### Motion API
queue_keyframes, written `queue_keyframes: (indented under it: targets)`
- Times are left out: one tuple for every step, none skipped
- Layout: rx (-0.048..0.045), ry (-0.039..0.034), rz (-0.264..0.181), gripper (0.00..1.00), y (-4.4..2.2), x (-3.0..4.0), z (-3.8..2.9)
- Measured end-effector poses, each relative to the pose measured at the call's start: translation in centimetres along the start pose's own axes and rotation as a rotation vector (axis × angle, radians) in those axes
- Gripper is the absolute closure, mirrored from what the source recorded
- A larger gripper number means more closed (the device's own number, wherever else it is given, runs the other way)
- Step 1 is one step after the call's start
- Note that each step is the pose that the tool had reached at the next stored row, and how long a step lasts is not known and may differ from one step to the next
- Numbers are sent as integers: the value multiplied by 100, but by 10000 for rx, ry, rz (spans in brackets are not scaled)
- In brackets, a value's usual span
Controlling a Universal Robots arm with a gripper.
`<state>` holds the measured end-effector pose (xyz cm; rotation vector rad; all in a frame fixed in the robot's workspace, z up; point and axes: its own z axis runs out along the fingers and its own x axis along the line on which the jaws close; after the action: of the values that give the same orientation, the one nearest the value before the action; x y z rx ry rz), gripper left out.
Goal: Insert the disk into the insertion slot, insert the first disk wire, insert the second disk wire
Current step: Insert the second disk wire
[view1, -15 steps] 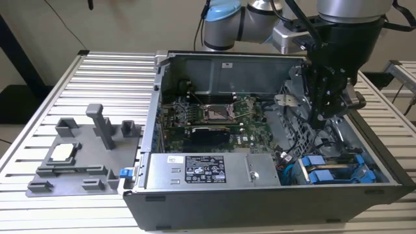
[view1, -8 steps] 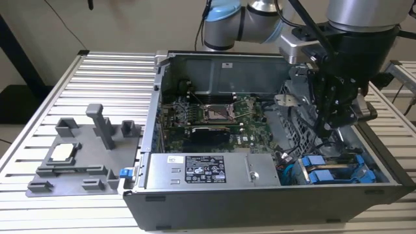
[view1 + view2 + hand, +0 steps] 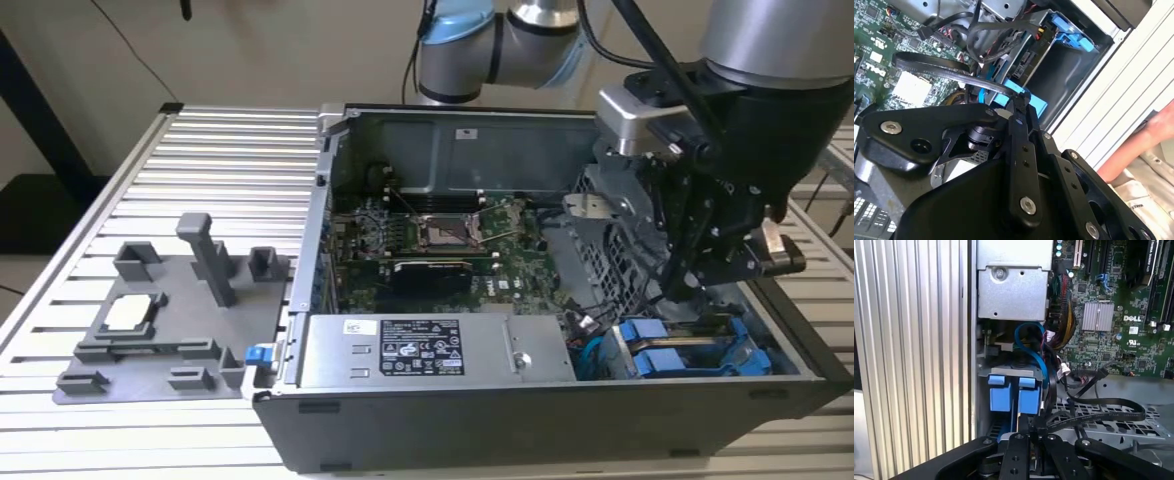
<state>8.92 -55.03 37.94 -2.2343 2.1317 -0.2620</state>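
Note:
The insertion slot (image 3: 747,345) is the grey drive cage in the case's near corner, on the exterior view's right. The disk's blue carrier (image 3: 663,347) sits inside it, and its blue tabs (image 3: 1011,392) show in the first wrist view. My gripper (image 3: 687,295) reaches down into the case just above the cage. In both wrist views its black fingers (image 3: 1019,450) stand together at the tips, shut on the end of a flat black disk wire (image 3: 1104,415). That wire (image 3: 944,67) loops away over the metal bay toward the motherboard. My gripper (image 3: 1021,100) hovers close to the blue carrier (image 3: 1029,102).
A silver labelled power-supply box (image 3: 427,350) lies beside the cage, with the green motherboard (image 3: 441,235) behind it. Blue and coloured cables (image 3: 1036,340) bunch near the cage. A grey fixture (image 3: 174,310) stands on the ribbed table at the exterior view's left. A person's arm (image 3: 1149,137) rests beside the case.

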Motion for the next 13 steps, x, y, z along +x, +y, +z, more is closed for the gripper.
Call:
queue_keyframes:
  targets:
    - [-1, -31, 5, 84, -12, 22, 4]
    - [-1, -62, 10, 84, -25, 44, 9]
    - [-2, -92, 14, 84, -38, 66, 13]
    - [-5, -118, 17, 84, -53, 88, 17]
    - [-8, -143, 21, 84, -69, 110, 22]
    - [-14, -164, 23, 84, -86, 129, 27]
    - [-22, -180, 24, 84, -104, 149, 31]
    - [-33, -193, 26, 84, -123, 165, 36]
    - [-42, -198, 25, 84, -141, 178, 39]
    - [-49, -201, 26, 84, -157, 188, 43]
    - [-48, -201, 26, 84, -166, 194, 45]
    - [-49, -201, 26, 84, -166, 195, 45]
    - [-49, -202, 26, 84, -166, 195, 45]
